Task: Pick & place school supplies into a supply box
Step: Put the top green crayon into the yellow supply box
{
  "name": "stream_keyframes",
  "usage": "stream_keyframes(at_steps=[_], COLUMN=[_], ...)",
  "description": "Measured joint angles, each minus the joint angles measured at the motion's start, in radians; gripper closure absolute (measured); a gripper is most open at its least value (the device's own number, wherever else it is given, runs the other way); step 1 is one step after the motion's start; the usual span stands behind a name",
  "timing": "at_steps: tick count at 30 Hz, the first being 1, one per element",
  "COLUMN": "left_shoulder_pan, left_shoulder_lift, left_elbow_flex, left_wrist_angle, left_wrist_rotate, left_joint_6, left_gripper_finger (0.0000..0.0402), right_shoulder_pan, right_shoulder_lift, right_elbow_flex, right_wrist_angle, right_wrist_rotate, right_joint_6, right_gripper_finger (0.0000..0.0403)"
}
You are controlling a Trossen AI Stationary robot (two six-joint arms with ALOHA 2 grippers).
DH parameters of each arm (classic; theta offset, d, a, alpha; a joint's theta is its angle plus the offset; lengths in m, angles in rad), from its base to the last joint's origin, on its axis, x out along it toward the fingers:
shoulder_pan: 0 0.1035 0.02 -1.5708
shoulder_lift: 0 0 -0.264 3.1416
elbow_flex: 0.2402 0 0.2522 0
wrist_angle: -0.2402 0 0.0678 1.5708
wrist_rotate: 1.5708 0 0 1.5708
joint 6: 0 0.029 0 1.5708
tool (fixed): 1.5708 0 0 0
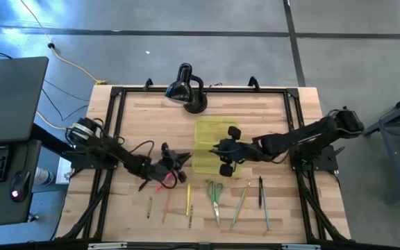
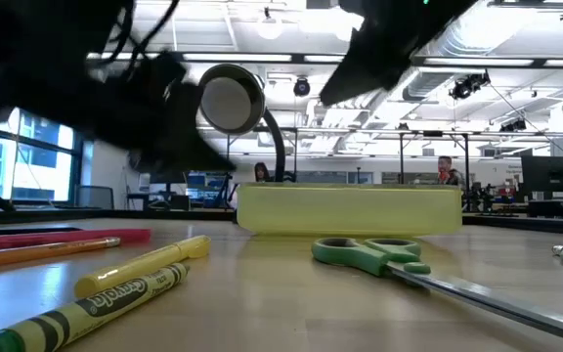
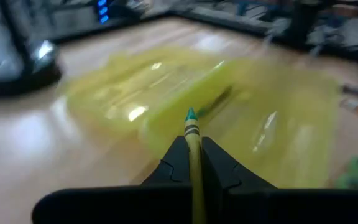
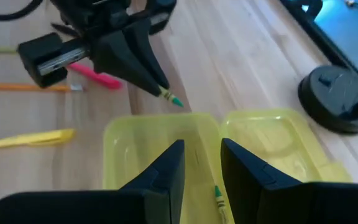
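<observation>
The supply box (image 1: 210, 146) lies open near the table's middle, tray and lid side by side; it also shows in the low view as the box (image 2: 350, 210). One crayon (image 4: 217, 199) lies inside it. My left gripper (image 3: 191, 146) is shut on a yellow-green crayon, just left of the box (image 3: 166, 99). My right gripper (image 4: 201, 155) is open above the box's middle wall (image 4: 213, 134), one finger over each half, and I cannot tell whether it touches. Scissors (image 1: 215, 194), pencils (image 1: 188, 200) and pens (image 1: 260, 192) lie along the near edge. My left gripper pinches the crayon's shaft (image 3: 193, 138) between its two fingers. The crayon runs along the fingers, and its teal tip (image 3: 191, 114) sticks out past them toward the box. The fingers come from the table's left, slanting down (image 4: 143, 73). The crayon is lifted clear of the table.
A black desk lamp (image 1: 186, 89) stands behind the box at the far edge. A pink-red pen (image 1: 164, 184) lies under my left arm. Crayons (image 2: 135, 279) and scissors (image 2: 369, 256) lie close to the low camera. A dark rail frames the table (image 1: 297, 118).
</observation>
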Motion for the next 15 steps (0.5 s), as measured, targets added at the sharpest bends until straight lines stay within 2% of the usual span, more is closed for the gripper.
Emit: stream_keyframes(at_steps=[4, 6, 11, 13, 15], left_shoulder_pan=[0.052, 0.09, 0.194, 0.216, 0.224], left_shoulder_lift=[-0.068, -0.081, -0.058, -0.03, -0.001], left_elbow_flex=[0.079, 0.139, 0.336, 0.404, 0.457], left_wrist_angle=[-0.095, -0.212, -0.574, -0.651, -0.676], left_wrist_rotate=[0.086, 0.189, 0.52, 0.577, 0.61], left_joint_6=[0.134, 0.146, 0.124, 0.153, 0.197], left_gripper_finger=[0.0366, 0.0366, 0.0366, 0.0366, 0.0366], right_shoulder_pan=[0.03, 0.046, 0.08, 0.089, 0.099], right_shoulder_lift=[-0.046, -0.058, -0.059, -0.059, -0.062], right_elbow_flex=[0.0, 0.001, 0.001, 0.001, 0.001], right_wrist_angle=[-0.01, -0.016, -0.04, -0.053, -0.09], right_wrist_rotate=[0.02, 0.018, 0.018, 0.035, 0.096], right_joint_6=[0.032, 0.047, 0.051, 0.067, 0.1], right_gripper_finger=[0.032, 0.032, 0.032, 0.032, 0.032])
